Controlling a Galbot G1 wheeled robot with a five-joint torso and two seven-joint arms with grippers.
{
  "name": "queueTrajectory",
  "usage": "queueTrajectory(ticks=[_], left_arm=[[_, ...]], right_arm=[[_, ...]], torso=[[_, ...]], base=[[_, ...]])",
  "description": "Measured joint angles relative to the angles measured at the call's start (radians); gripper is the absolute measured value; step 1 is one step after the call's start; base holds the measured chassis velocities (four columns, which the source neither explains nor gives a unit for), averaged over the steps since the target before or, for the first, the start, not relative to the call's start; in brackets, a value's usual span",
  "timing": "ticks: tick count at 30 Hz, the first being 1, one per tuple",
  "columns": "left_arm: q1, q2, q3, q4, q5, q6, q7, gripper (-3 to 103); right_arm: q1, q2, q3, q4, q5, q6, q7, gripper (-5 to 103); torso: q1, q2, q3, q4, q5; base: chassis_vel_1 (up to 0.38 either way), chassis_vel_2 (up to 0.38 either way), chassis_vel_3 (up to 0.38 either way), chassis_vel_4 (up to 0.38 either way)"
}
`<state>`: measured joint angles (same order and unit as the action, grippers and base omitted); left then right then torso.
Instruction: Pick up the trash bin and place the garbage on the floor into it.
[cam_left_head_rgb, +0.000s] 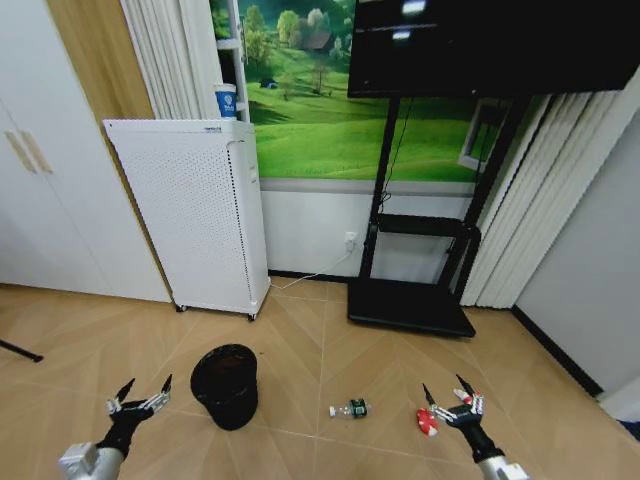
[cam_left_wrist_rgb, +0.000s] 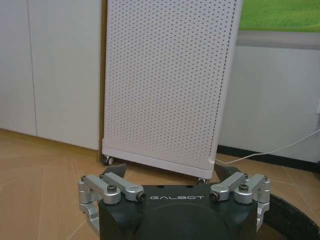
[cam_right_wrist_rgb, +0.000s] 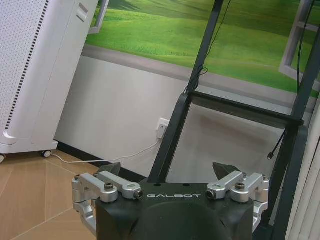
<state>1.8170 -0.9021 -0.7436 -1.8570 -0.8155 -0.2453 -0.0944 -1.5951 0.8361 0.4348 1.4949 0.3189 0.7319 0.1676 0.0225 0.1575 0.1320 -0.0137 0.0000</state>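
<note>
The trash bin (cam_left_head_rgb: 225, 385), small, black and round, stands upright on the wood floor, and part of its rim (cam_left_wrist_rgb: 296, 216) shows in the left wrist view. To its left my left gripper (cam_left_head_rgb: 140, 392) (cam_left_wrist_rgb: 175, 174) hangs open and holds nothing. The garbage lies to the bin's right: a little clear bottle (cam_left_head_rgb: 350, 408) with a green label lies on its side, and a red-and-white wrapper (cam_left_head_rgb: 427, 421) sits farther right. My right gripper (cam_left_head_rgb: 448, 392) (cam_right_wrist_rgb: 167, 171) hovers open just above and beside that wrapper.
A tall white perforated appliance (cam_left_head_rgb: 195, 215) (cam_left_wrist_rgb: 167, 85) on castors stands against the wall behind the bin. A black TV stand (cam_left_head_rgb: 412, 300) (cam_right_wrist_rgb: 235, 107) with a flat base sits at the back right. A white cable (cam_right_wrist_rgb: 125, 152) runs along the skirting.
</note>
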Motion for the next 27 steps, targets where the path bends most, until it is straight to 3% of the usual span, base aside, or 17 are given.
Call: queueTrajectory(ticks=[7,9,15,19,22,27], left_arm=[[-0.048,0.002,0.002,0.063,-0.094,0.013,0.008,98],[-0.098,0.030,0.001,0.090,-0.186,0.048,0.005,97],[-0.131,0.055,0.014,0.101,-0.274,0.120,-0.030,93],[-0.145,0.060,0.033,0.109,-0.294,0.146,-0.038,89],[-0.204,0.074,0.073,0.165,-0.277,0.147,-0.021,79],[-0.269,0.113,0.101,0.184,-0.291,0.143,-0.017,80]], right_arm=[[-0.008,-0.002,0.004,-0.005,-0.001,0.003,0.001,100],[-0.012,0.007,0.004,-0.015,-0.012,0.007,0.001,100],[-0.016,0.018,0.001,-0.025,-0.032,0.012,0.001,100],[-0.017,0.019,0.001,-0.027,-0.033,0.014,0.001,100],[-0.019,0.022,-0.001,-0.028,-0.037,0.014,0.002,100],[-0.023,0.030,-0.003,-0.029,-0.047,0.013,0.003,100]], torso=[[0.000,0.000,0.000,0.0000,-0.0002],[0.000,0.000,0.000,-0.0005,0.0001],[0.000,0.000,0.000,-0.0003,0.0001],[0.000,0.000,0.000,-0.0003,0.0000],[0.000,0.000,0.000,0.0001,-0.0007],[0.000,0.000,0.000,-0.0004,0.0002]], base=[[0.000,0.000,0.000,0.000],[0.000,0.000,0.000,0.000],[0.000,0.000,0.000,0.000],[0.000,0.000,0.000,0.000],[0.000,0.000,0.000,0.000],[0.000,0.000,0.000,0.000]])
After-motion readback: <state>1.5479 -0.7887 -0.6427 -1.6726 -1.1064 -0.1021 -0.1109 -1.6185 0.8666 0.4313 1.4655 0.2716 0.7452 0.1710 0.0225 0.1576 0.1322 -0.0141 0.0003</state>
